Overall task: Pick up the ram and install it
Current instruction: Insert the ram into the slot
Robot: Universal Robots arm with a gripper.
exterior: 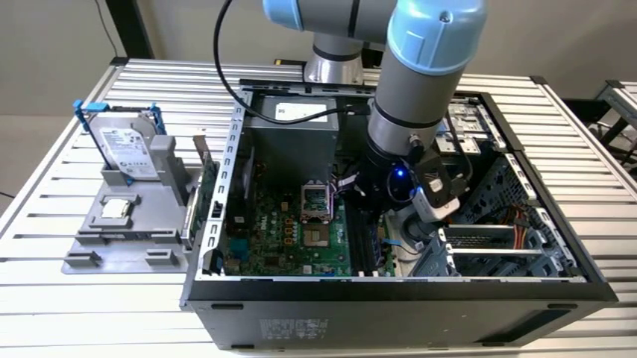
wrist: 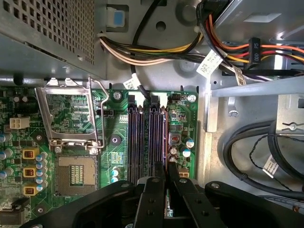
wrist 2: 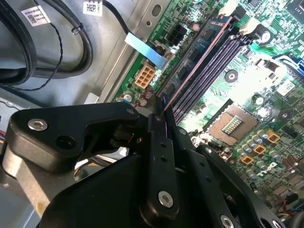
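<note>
Over memory slots [wrist: 147, 142] | end effector [wrist: 166, 173] clamped on ram [wrist 2: 197, 66]

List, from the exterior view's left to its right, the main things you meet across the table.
Grey holder → hard drive standing in its blue-handled frame → card with a metal bracket → green motherboard inside the open computer case → arm's wrist → drive bays.

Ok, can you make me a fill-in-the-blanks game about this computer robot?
The gripper holds the ram inside the computer ___.
The hard drive sits in a frame with ___ handles.
The CPU socket on the motherboard is ___.
Missing words: case, blue, empty.
</note>
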